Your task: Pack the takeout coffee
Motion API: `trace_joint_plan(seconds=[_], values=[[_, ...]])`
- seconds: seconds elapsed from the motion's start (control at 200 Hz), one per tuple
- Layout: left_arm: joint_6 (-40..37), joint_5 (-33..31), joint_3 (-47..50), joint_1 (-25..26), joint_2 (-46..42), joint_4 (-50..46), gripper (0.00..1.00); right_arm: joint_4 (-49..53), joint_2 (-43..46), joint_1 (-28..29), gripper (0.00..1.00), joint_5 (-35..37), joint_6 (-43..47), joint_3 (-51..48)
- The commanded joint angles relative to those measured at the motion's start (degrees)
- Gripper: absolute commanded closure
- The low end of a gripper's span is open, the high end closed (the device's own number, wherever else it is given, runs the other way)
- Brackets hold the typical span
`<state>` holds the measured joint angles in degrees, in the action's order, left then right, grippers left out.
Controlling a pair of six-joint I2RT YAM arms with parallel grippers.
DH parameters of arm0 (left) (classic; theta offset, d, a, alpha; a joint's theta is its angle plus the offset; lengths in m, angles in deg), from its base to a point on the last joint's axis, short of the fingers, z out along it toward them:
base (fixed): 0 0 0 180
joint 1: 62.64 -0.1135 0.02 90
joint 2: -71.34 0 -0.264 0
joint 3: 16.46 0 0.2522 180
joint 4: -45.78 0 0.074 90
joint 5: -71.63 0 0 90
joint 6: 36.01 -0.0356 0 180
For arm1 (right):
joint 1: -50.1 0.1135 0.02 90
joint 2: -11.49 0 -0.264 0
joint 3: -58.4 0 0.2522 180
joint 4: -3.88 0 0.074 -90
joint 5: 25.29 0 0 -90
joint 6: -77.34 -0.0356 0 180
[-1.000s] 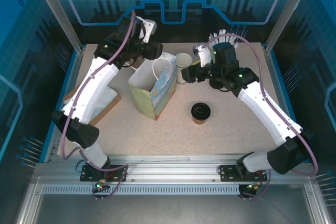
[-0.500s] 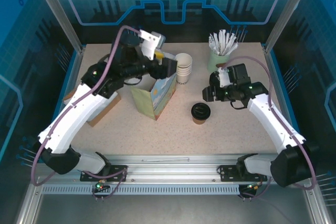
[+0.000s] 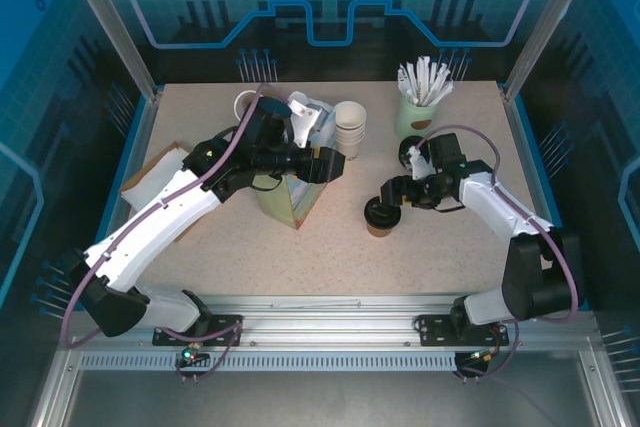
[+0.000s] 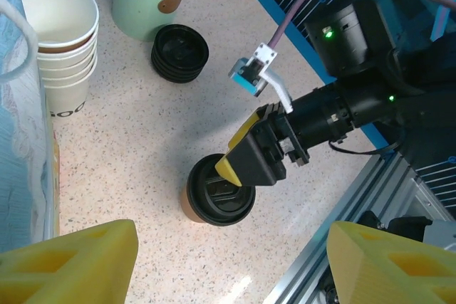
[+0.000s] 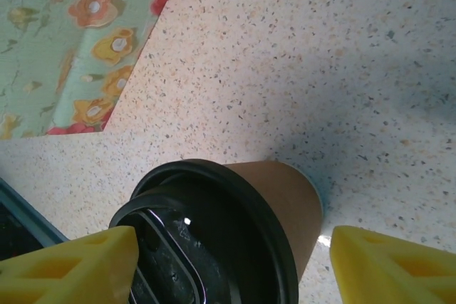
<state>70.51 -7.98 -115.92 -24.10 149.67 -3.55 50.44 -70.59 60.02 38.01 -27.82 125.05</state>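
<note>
Since a second ago the right gripper (image 3: pixel 388 199) has come down from the back of the table to the brown paper cup with round black plastic lid (image 3: pixel 380 215). That cup stands upright, long axis vertical and lid up, on the speckled table (image 3: pixel 430 247), right of the floral paper bag (image 3: pixel 290 202). The right gripper's fingers are spread either side of it. The left gripper (image 4: pixel 231 247) is spread wide, empty.

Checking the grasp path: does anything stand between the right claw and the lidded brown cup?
Nothing visible does: the open right claw straddles the brown paper cup with the round black plastic lid.
</note>
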Motion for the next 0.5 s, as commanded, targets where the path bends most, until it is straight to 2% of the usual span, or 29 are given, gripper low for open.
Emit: trace_joint_plan(seconds=[0.0, 0.285, 0.495], values=[[0.68, 1.2, 0.76, 0.47, -1.16, 1.14, 0.29, -1.99, -0.51, -0.89, 0.33, -4.18, 0.46, -1.7], [0.54, 0.75, 1.18, 0.43, -1.6, 0.92, 0.29, -4.38, 0.34, -0.21, 0.43, -5.81, -0.44, -5.2], [0.38, 0.94, 1.44, 0.5, -1.51, -0.66, 0.29, -6.38, 1.13, 1.81, 0.46, -6.74, -2.34, -6.31]])
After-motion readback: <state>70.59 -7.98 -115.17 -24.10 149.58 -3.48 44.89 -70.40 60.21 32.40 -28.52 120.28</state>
